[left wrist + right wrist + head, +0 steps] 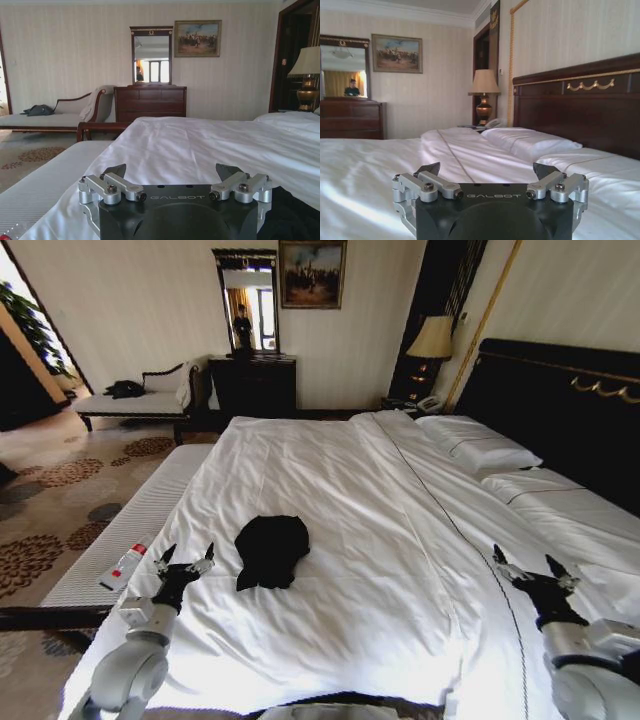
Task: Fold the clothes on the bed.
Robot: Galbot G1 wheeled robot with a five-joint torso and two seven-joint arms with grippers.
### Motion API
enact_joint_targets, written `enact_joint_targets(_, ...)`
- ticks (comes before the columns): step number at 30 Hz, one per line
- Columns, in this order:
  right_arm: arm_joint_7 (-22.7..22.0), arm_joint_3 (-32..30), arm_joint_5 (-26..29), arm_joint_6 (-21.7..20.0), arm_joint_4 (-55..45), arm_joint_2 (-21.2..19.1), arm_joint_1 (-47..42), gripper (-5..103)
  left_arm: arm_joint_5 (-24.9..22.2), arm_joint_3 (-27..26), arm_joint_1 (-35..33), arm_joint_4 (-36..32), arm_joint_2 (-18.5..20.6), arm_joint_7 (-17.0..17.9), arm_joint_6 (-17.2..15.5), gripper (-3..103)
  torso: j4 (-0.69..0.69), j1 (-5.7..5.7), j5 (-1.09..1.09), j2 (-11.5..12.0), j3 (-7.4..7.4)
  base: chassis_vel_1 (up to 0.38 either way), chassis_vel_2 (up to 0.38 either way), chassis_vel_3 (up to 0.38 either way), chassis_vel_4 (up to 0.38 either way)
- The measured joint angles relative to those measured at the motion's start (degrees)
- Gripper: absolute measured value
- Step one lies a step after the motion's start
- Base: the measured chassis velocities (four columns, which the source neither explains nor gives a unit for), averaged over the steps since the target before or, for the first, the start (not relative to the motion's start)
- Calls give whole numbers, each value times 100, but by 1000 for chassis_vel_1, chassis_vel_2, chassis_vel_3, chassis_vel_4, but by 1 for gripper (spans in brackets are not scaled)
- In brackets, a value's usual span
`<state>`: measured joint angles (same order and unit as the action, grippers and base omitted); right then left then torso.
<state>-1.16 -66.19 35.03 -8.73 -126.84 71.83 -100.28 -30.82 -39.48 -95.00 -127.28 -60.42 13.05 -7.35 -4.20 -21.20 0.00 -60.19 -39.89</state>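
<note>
The clothes (271, 550), a black T-shirt bunched into a dark heap, lie on the white duvet of the bed (350, 500) toward its near left side. A dark edge of the clothes (295, 215) also shows beside my left gripper in the left wrist view. My left gripper (185, 560) hovers open just left of the heap, fingers spread, holding nothing; it also appears in its own wrist view (172, 172). My right gripper (533, 567) is open over the near right part of the bed, far from the clothes, and seen again close up (486, 170).
A white bench (130, 530) with a small red-capped bottle (122, 567) runs along the bed's left side. Pillows (480, 445) and the dark headboard (560, 410) are at the right. A chaise (130, 400), dresser (252, 385) and lamp (432, 340) stand by the far wall.
</note>
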Motion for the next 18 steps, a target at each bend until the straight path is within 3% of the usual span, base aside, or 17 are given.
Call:
enact_joint_targets(5, -156, 134, 362, -201, -65, -123, 82, 100, -328, 84, 278, 342, 105, 16, -114, 100, 1, 0, -1, 0, 0, 0, 0, 0, 0)
enact_joint_targets(13, -276, 393, 447, -335, -143, -418, 107, 100, -1771, 196, 1341, 1280, 627, 90, -634, 100, -1, 0, -1, 0, 0, 0, 0, 0, 0)
enact_joint_targets(18, -357, 499, 514, -436, -121, -747, 226, 100, -2045, 426, 1845, 1745, 855, -54, -759, 100, 4, 0, 0, 0, -1, 0, 0, 0, 0)
